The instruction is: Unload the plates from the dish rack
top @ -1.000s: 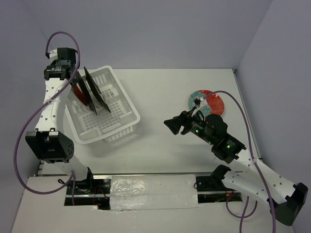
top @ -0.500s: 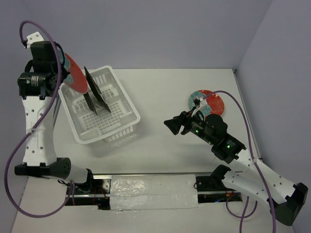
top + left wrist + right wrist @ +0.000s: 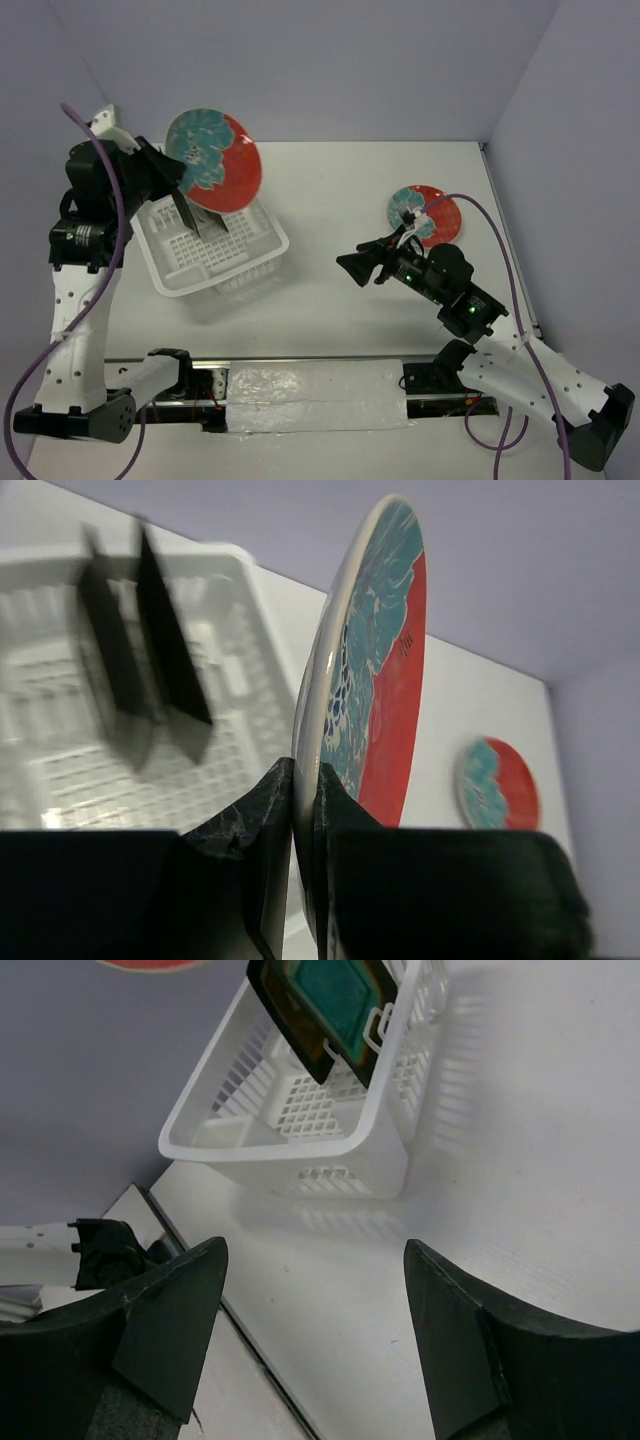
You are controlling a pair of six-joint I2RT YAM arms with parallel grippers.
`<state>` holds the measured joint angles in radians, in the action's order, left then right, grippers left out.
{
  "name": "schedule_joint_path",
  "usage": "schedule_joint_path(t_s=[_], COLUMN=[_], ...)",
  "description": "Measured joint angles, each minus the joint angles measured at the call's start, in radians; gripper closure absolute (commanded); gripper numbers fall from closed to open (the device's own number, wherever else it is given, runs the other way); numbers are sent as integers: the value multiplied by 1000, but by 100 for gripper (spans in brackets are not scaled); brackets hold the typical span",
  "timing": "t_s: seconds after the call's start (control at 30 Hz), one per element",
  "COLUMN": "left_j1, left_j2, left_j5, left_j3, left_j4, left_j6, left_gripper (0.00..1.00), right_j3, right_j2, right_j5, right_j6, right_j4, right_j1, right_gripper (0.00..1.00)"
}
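Round red, teal-patterned plate (image 3: 214,160) is clamped by the left gripper (image 3: 305,780) above the white plastic dish rack (image 3: 262,255), where two dark square plates (image 3: 198,214) stand. Right gripper (image 3: 315,1300) is held spread, empty, near a second round red plate (image 3: 430,213).

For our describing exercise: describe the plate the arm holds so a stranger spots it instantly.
Find the white dish rack on the left. Above it, the left hand grips a round red-and-teal plate. Its twin lies flat at right; this one hangs in the air.
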<state>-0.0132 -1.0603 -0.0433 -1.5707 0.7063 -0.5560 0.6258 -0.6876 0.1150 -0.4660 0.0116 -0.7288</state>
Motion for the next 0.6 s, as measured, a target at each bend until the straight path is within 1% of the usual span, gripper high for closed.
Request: schedule_joint_path(t_s=[0.1,0.23,0.27,0.33,0.47,0.6], left_j1=[-43,-119,-139,-170,-219,-226], left_j2=[5,3,5,11,58,108], left_j5=[145,262,283,322,354,382], left_j3=[130,258,283,325,379,384], left_j4=[-122,-221,-245,-288,-343,-385], left_j6=[-62,-114,-127,-141,-175,-204], left_gripper=[100,100,100,100,100,100], right_j3=[-30,-32,-32,-32,-21,11], right_j2=[40,63,65,65,30,-43], right_j5=[13,15,13,10,-11,-46], right_j6=[3,3,3,0,0,3], right_j4=[-37,-99,-115,-145,-167,-187], right_j1=[0,0,0,0,0,0], right_gripper=[18,16,12,8,7,7])
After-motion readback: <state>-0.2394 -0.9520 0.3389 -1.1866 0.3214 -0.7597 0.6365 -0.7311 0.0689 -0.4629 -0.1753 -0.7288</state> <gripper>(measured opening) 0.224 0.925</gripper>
